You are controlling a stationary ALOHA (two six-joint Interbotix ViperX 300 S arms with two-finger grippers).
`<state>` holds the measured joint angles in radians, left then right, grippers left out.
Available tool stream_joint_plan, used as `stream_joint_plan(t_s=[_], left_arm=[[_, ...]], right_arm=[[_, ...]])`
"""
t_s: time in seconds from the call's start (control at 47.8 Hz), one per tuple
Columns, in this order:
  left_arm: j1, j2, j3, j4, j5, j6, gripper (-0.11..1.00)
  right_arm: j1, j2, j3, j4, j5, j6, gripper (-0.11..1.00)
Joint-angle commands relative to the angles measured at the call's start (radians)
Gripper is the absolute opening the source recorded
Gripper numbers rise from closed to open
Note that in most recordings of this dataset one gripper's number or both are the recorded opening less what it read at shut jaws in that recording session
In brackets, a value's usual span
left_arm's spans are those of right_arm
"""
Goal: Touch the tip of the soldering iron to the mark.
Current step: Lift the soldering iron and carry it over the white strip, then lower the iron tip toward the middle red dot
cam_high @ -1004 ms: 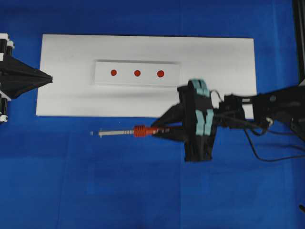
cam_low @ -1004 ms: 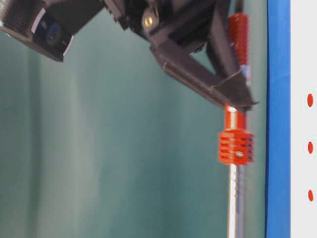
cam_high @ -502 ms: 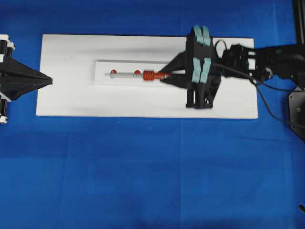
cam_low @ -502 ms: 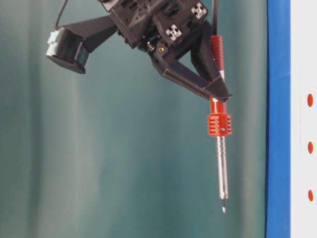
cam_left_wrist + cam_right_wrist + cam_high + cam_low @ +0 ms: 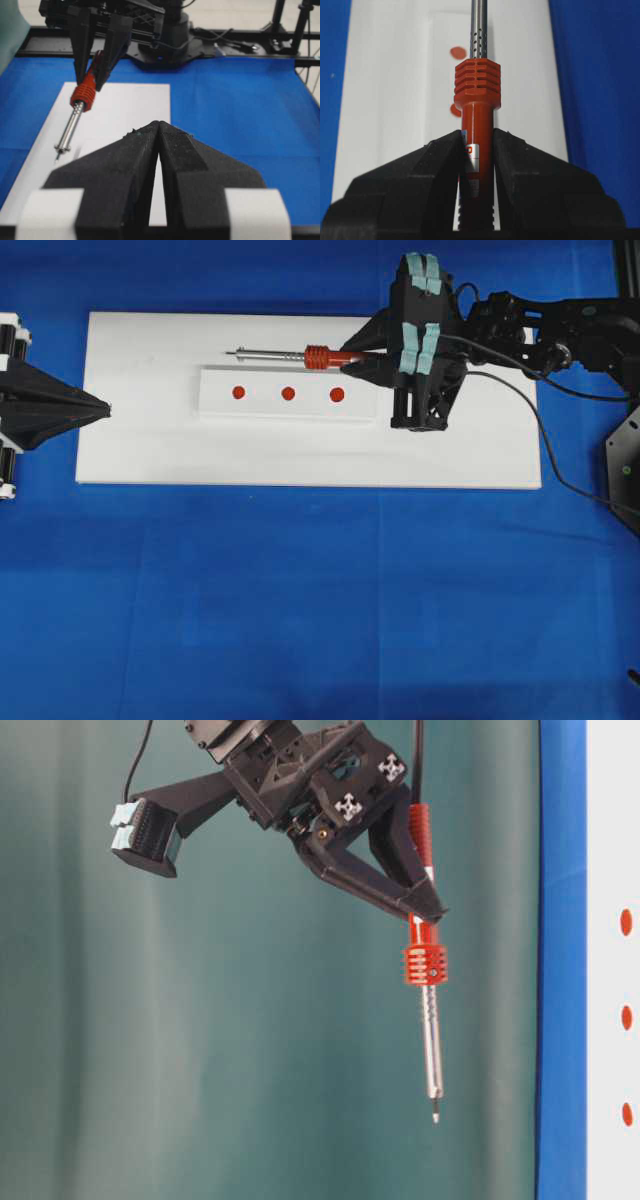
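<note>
Overhead: my right pincer (image 5: 362,356) is clamped on the soldering iron (image 5: 300,356); the iron lies level along the far edge of the raised strip (image 5: 360,405) on the white board (image 5: 130,440); the tip (image 5: 229,352) sits beyond the 3 red marks (image 5: 288,393), not on any of them; my left pincer (image 5: 105,407) rests at the board's left end, jaws together.

Table-level: the iron (image 5: 428,1020) hangs in the air, its tip (image 5: 435,1117) well apart from the board; the view is turned on its side, so height is hard to judge.

Left wrist: left jaws (image 5: 158,131) pressed together, holding nothing; the iron's shaft (image 5: 67,136) slopes toward the board.

Right wrist: both fingers (image 5: 437,155) grip the red handle below the ribbed collar (image 5: 477,84); the tip is cut off at the top; 2 marks show, 1 partly hidden behind the collar.

Risk: a slim handle could pivot in my grip on contact; lowering from here, I judge, would land the tip beside the strip; which mark is meant I cannot tell.
</note>
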<state>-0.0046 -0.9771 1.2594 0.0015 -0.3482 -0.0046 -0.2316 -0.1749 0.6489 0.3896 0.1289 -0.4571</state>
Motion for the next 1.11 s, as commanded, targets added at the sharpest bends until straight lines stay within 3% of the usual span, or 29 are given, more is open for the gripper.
stream_joint_plan(t_s=[0.0, 0.356, 1.088], left_arm=[[-0.003, 0.008, -0.009, 0.002, -0.011, -0.002, 0.02], [-0.003, 0.009, -0.008, 0.002, -0.011, -0.002, 0.02], [-0.003, 0.008, -0.008, 0.002, -0.011, -0.002, 0.02]], right_arm=[[-0.009, -0.018, -0.032, -0.002, 0.029, -0.002, 0.06], [-0.044, 0.002, -0.055, -0.026, 0.15, 0.005, 0.06], [-0.048, 0.009, -0.058, -0.028, 0.164, 0.006, 0.06]])
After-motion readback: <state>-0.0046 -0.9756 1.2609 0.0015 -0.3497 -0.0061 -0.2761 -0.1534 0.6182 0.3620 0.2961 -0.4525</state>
